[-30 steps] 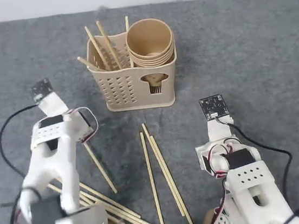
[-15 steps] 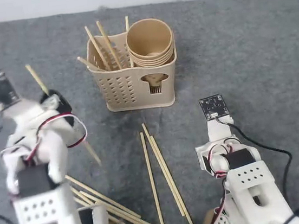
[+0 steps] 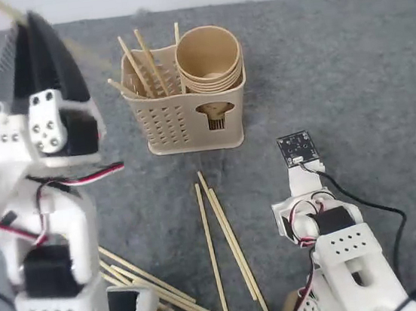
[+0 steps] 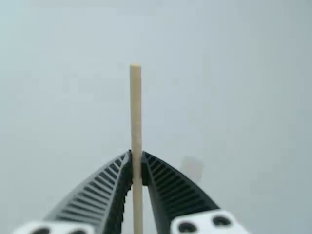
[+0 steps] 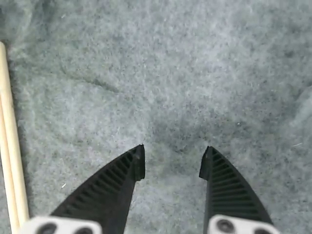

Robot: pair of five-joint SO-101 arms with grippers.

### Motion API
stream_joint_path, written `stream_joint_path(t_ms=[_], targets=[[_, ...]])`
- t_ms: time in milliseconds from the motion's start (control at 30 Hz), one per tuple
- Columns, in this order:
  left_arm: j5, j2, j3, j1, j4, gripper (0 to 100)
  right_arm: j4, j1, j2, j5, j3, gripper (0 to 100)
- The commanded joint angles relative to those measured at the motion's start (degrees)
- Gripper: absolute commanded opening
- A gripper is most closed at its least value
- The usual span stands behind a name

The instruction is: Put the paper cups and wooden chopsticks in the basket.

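My left gripper (image 3: 31, 22) is raised high above the mat's left side, shut on a wooden chopstick (image 3: 6, 9). In the left wrist view the chopstick (image 4: 135, 107) sticks straight out past the gripper (image 4: 136, 156) against a pale wall. The beige basket (image 3: 188, 120) stands at the back centre, holding stacked paper cups (image 3: 208, 53) and several chopsticks (image 3: 138, 61). Loose chopsticks (image 3: 222, 237) lie on the mat in front of it, with more (image 3: 156, 291) at the front left. My right gripper (image 5: 173, 161) hangs open just above the grey mat, with two chopsticks (image 5: 9, 146) beside it.
The right arm (image 3: 332, 239) sits low at the front right, its cable trailing toward the edge. The left arm's white body (image 3: 48, 243) fills the front left. Grey felt mat (image 3: 333, 64) covers the table, bare to the right of the basket.
The left arm has swung up from the mat with the chopstick, rising toward the camera. The right arm has kept still.
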Motion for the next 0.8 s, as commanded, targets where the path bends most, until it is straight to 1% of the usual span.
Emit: stream_joint_path(t_ms=[0,67,133,300,367,567,700,767], targets=[[-3.2,8.6,-3.1,2.1,-12.1,1,-1.3,0.1,0.3,1.1,-0.1,19.9],[-6.7,14.2,-5.6,1.6,-12.1,1,-1.3,0.1,0.3,1.1,-0.1,19.9],[-8.7,19.7,-7.7,0.0,-12.6,1,-1.3,0.1,0.3,1.1,-0.1,19.9],[-9.0,28.0,-9.4,-0.7,-15.9,1,-1.3,0.2,0.3,1.1,-0.2,19.9],[-9.0,29.0,-7.5,-0.7,-17.0,1,-1.3,0.2,0.3,1.1,-0.2,19.9],[-9.1,28.1,4.1,-0.6,-17.1,1,-1.3,0.2,0.3,1.1,-0.3,19.9],[-9.1,27.9,9.3,-0.7,-17.1,2,-1.4,0.2,0.3,1.1,-0.3,19.9],[-8.8,27.9,9.5,-1.1,-17.1,6,-1.4,0.2,0.3,1.1,-0.3,19.9]])
